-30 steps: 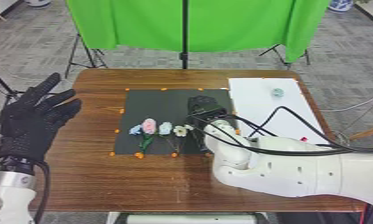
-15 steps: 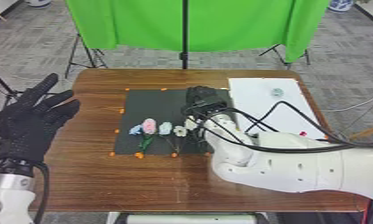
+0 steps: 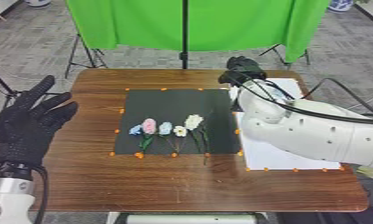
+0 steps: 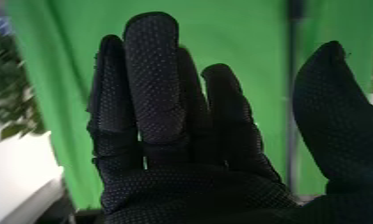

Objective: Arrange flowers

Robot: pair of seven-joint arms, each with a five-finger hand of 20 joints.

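Flowers (image 3: 180, 131) lay in a row, seemingly between placements; left hand (image 3: 27, 122) and right hand (image 4: 191, 192) were empty, fingers straight; any more probably needed fetching.

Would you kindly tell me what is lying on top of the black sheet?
On the black sheet lie a blue flower, a pink flower, a pale blue flower, a small white flower and a larger white flower. Anything beneath it is hidden.

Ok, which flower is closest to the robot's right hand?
The cream-white flower at the right end of the row. The other flowers all lie farther left, farther from the right hand.
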